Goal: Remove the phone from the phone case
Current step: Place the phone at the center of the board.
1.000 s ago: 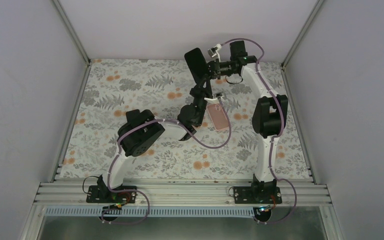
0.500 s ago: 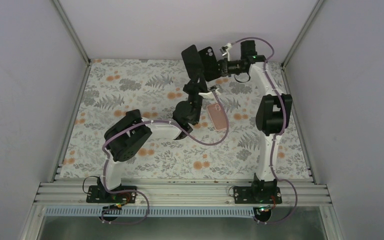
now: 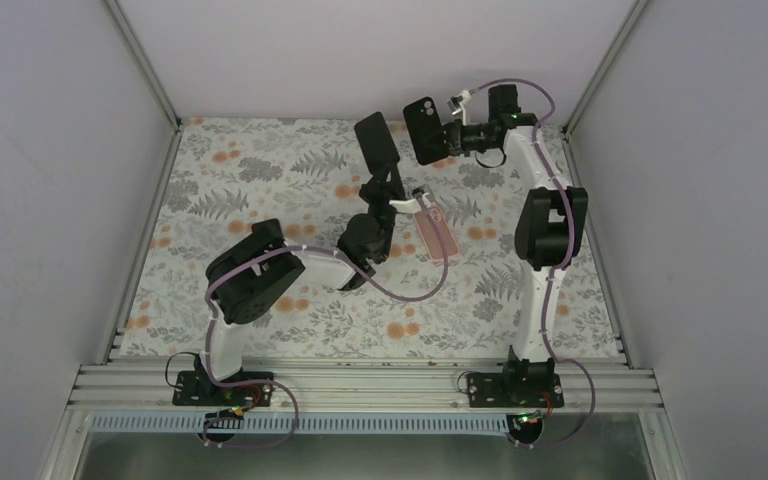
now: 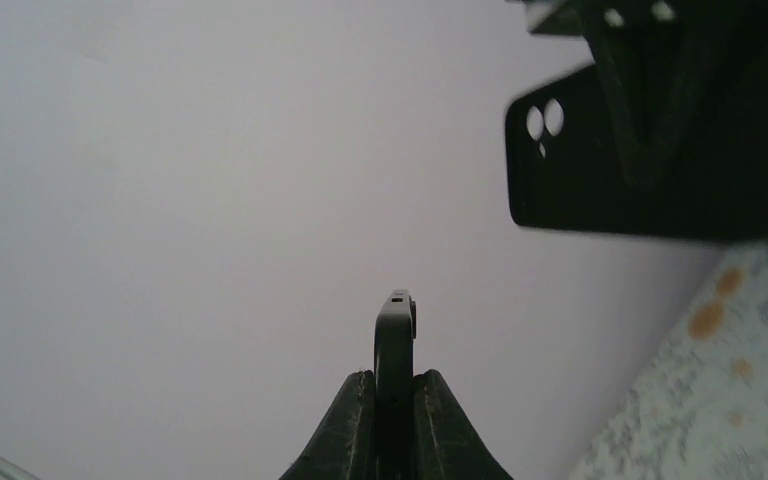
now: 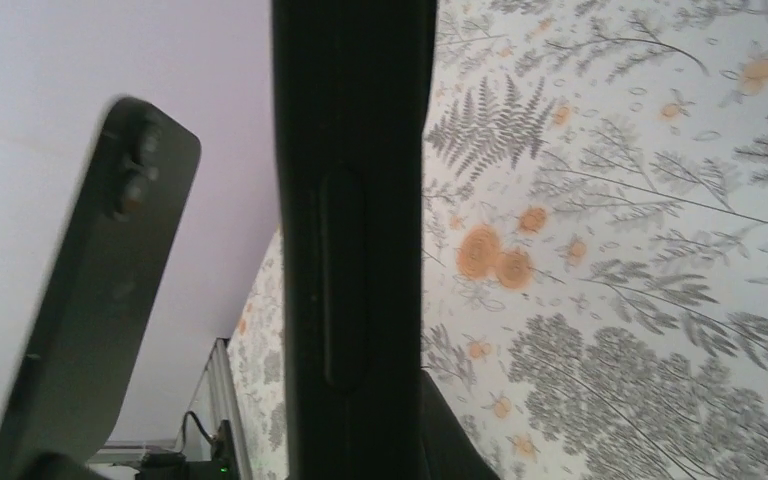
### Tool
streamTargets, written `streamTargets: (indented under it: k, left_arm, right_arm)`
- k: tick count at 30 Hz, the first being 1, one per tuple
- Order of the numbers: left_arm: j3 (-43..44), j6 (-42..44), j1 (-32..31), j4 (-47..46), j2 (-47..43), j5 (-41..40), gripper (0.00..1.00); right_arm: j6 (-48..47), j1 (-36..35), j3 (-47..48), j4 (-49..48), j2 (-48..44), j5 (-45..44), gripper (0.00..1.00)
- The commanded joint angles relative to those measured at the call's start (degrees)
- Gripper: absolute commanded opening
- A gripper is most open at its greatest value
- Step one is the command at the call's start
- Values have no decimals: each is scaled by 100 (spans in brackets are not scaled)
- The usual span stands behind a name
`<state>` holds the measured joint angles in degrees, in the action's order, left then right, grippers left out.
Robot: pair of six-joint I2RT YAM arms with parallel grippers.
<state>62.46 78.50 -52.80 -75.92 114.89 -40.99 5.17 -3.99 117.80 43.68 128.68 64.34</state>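
The black phone (image 3: 374, 146) and the black phone case (image 3: 423, 128) are apart, both held above the back of the table. My left gripper (image 3: 380, 186) is shut on the phone's lower end; in the left wrist view the phone (image 4: 395, 345) shows edge-on between the fingers (image 4: 350, 430). My right gripper (image 3: 448, 139) is shut on the case, whose camera cutout shows in the left wrist view (image 4: 650, 150). In the right wrist view the case edge (image 5: 350, 250) fills the middle and the phone (image 5: 100, 300) stands to its left.
A pink, flat, phone-shaped thing (image 3: 436, 233) lies on the floral table cover (image 3: 260, 170) just right of my left wrist. Grey walls and metal posts (image 3: 145, 65) close the back and sides. A metal rail (image 3: 360, 385) runs along the near edge.
The phone and case were together one second ago and have come apart. My right gripper carried the case right and down; my left gripper moved the phone left and slightly nearer.
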Motion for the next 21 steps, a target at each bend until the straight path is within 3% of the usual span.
streamTargets:
  k: [1,10,21]
  left_arm:
    - [-678,173,-25,-690,-364,67,2]
    - [-2183,313,-118,-1215,-574,-3,2]
    - [-2628,-76,-418,-703,-293,1,2]
  right_arm:
    - [-596,178,-108,376,-197,-254,3]
    - [-2009,293,-295,1690,-422,-1204,3]
    - [-3018,280,-1243,2518,-524,-1656,3]
